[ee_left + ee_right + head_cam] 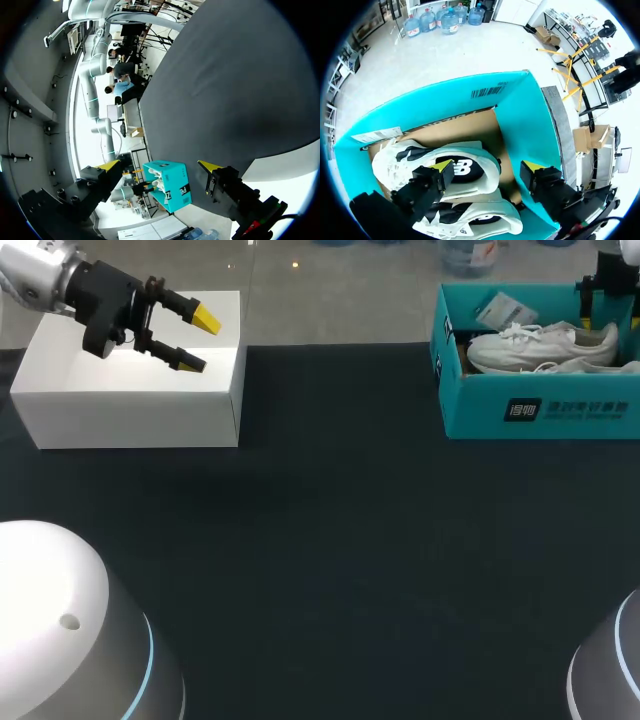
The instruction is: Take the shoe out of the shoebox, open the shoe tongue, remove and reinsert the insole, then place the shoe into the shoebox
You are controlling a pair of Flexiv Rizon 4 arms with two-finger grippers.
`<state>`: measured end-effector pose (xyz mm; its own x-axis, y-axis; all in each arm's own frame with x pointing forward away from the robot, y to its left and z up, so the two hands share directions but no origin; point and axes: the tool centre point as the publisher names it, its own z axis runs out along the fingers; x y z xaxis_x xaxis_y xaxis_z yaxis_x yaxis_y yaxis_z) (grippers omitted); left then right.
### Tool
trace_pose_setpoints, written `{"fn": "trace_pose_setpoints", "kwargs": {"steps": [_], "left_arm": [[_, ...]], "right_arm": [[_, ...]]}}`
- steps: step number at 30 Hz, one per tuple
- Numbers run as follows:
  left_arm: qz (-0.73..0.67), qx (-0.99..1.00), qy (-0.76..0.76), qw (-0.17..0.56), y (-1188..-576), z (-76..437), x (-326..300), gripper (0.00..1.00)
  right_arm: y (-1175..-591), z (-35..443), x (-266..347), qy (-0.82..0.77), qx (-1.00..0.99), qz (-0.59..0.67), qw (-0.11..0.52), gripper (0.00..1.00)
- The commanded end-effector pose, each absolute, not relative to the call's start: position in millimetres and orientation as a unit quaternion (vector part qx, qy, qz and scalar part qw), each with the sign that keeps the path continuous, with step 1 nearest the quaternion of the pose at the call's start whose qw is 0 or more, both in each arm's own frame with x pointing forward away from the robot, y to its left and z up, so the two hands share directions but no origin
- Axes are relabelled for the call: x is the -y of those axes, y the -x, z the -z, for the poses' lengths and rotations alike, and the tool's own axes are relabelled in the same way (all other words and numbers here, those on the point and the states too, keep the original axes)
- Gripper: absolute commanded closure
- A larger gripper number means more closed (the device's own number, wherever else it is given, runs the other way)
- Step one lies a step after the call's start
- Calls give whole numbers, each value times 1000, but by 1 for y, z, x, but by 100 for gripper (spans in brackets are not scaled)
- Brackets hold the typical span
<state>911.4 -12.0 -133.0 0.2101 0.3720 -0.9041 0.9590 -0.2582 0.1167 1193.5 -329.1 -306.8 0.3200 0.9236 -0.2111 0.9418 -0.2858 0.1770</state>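
1. Where the dark surface (330, 540) reaches its far right corner, a teal shoebox (540, 405) stands open, lid off.
2. Shoe (540, 345): white sneaker, standing on its sole inside the shoebox, laces toward the middle of the surface. Not yet taken out.
3. Right wrist view: a second white sneaker (485, 215) lies beside the first in the same box, on the brown cardboard floor. The two sit close together; I cannot tell whether they touch.
4. A white paper tag (505, 310) lies in the shoebox at the far wall, near the toe end.
5. Right end effector (487, 166): over the shoebox interior, fingers spread wide, gripping nothing. One yellow tip hangs above the heel of the shoe, at its dark logo patch. The other is off the shoe's edge, over the cardboard near the teal wall. Contact with the shoe not visible.
6. In the head view the black body of the right end effector shows, at the box's far right edge. Tips partly in sight there.
7. Left end effector (198, 340): fingers apart and empty, hanging over a white box (130, 390) at the far left of the surface. Fingers point toward the right side.
8. Left wrist view: shoebox seen well ahead of the left end effector, across bare dark surface, framed between the two yellow tips.
9. White box and shoebox are well apart, at opposite ends of the far edge.
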Motion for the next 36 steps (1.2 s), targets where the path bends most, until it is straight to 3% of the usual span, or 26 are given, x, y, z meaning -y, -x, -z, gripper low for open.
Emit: {"fn": "trace_pose_setpoints", "kwargs": {"steps": [1, 13, 20, 24, 36], "left_arm": [[398, -486, -686, 367, -911, 133, 12, 0], [398, -486, -686, 367, -911, 133, 12, 0], [398, -486, -686, 367, -911, 133, 12, 0], [398, -486, -686, 367, -911, 133, 12, 0], [398, -486, -686, 367, -911, 133, 12, 0]], "right_arm": [[-1143, 262, 310, -788, -593, -14, 168, 0], [-1100, 234, 260, -756, -628, -36, 184, 0], [-1072, 225, 239, -764, -618, -77, 166, 0], [-1057, 225, 218, -722, -676, -77, 124, 0], [-1057, 225, 218, -722, -676, -77, 124, 0]]}}
